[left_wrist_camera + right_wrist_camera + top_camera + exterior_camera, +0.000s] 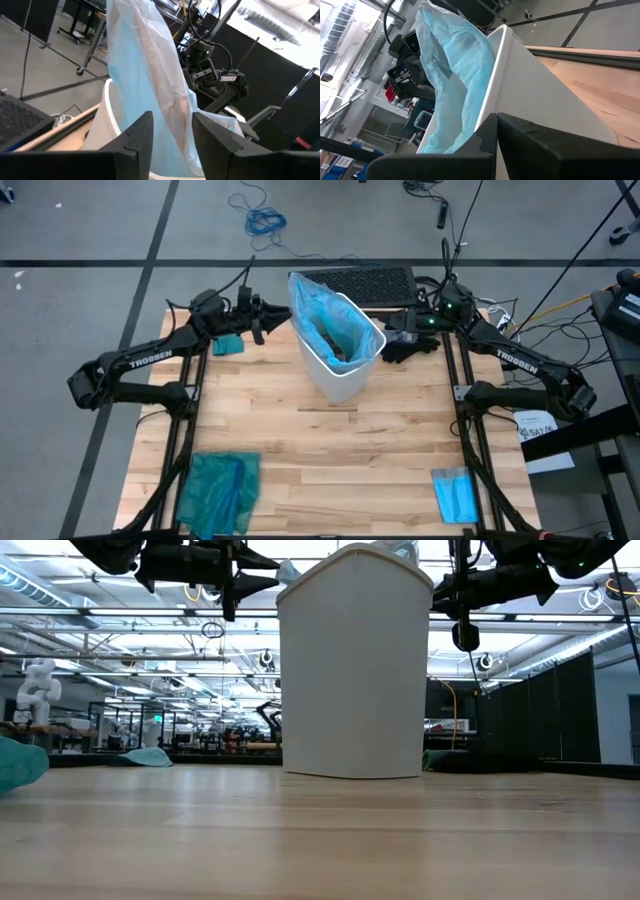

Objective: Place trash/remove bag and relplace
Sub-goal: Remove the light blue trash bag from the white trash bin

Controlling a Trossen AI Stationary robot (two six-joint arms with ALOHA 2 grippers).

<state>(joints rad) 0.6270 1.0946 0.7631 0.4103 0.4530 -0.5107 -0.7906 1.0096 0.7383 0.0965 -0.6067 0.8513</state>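
Light-blue bag (pixel 322 308) lining a white bin (pixel 340 375).
Near the bin's table (pixel 330 450) of pale striped wood: teal-green bag (pixel 220 490), blue sheet (pixel 458 495).

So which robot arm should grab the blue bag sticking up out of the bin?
Probably the left. Its gripper is open, facing the raised bag. The right gripper sits at the bin's other rim.

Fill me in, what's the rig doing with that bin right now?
Both arms are up at a white bin standing mid-table, lined with a light-blue bag whose top sticks up loose above the rim. The left tool is open beside the bag's raised edge; the right tool sits at the opposite rim. Trash lies inside. A teal bag and a folded blue sheet lie on the table's near edge.
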